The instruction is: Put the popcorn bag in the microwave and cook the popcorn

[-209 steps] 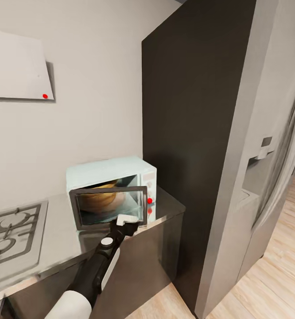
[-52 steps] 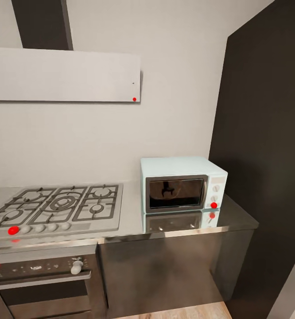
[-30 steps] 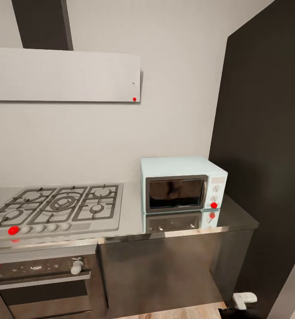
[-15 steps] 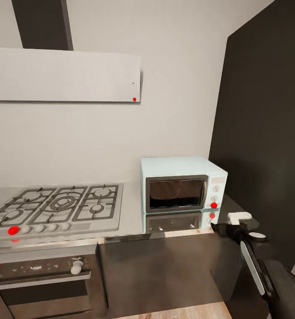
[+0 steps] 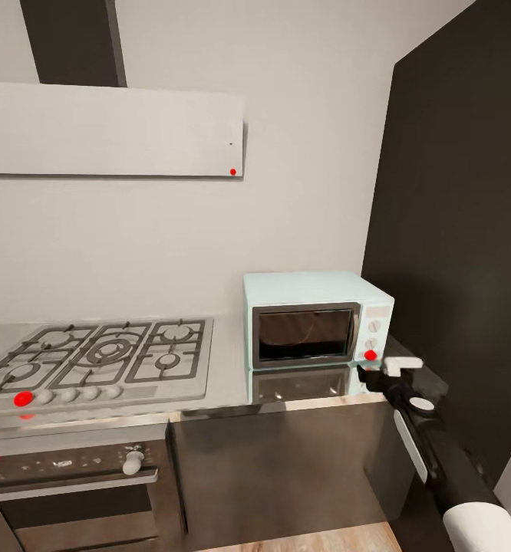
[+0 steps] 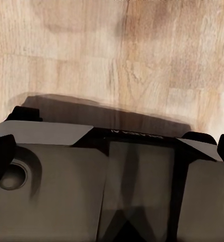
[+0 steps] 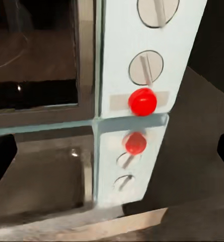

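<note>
Behind microwave (image 5: 317, 318) glass, contents unclear

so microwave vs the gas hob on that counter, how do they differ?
The microwave is a pale mint-blue box standing on the countertop; the gas hob is flat grey steel set into it. The microwave has a shut dark glass door facing forward; the gas hob has open dark grates facing up. The microwave sits by the dark side of the fridge, the gas hob further left. Both show a red dot at their controls.
</note>
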{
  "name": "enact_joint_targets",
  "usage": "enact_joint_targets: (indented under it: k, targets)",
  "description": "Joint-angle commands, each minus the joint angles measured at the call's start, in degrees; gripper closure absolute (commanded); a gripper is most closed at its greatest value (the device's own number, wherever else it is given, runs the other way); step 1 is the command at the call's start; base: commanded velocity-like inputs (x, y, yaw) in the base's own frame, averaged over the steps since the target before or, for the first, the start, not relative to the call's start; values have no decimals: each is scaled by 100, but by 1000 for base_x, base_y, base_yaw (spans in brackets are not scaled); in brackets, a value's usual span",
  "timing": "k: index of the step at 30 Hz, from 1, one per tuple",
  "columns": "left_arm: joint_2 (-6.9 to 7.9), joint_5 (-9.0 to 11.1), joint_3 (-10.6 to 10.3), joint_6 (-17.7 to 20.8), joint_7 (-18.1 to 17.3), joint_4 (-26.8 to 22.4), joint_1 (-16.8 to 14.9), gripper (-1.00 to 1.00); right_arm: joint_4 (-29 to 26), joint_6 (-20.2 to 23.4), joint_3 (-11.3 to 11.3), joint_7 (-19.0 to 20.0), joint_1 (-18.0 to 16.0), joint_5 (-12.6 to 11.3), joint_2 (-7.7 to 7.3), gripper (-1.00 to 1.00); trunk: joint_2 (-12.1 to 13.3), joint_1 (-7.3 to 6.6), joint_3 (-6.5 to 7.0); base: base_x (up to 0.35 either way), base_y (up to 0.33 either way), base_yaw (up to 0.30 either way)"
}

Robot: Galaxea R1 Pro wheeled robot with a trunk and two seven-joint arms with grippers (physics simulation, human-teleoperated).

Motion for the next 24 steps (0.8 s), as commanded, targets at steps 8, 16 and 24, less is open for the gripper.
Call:
enact_joint_targets:
  k: [8,16,24]
  targets:
    - [-2,124,-47,-3,-17,7,-5,-100,63,73,-345,1106,-4,-22,-36,-100,-6,0,-7,0,0,0]
    - [-18,80,-51,-3,42,3,-5,-100,-184,537,-492,1069,-4,11,-24,-100,-6,0,-7,0,0,0]
    - [9,91,-39,-3,50,-2,-5,-100,-335,536,-481,1065,-4,47,-40,-100,-6,0,-7,43,-124,0]
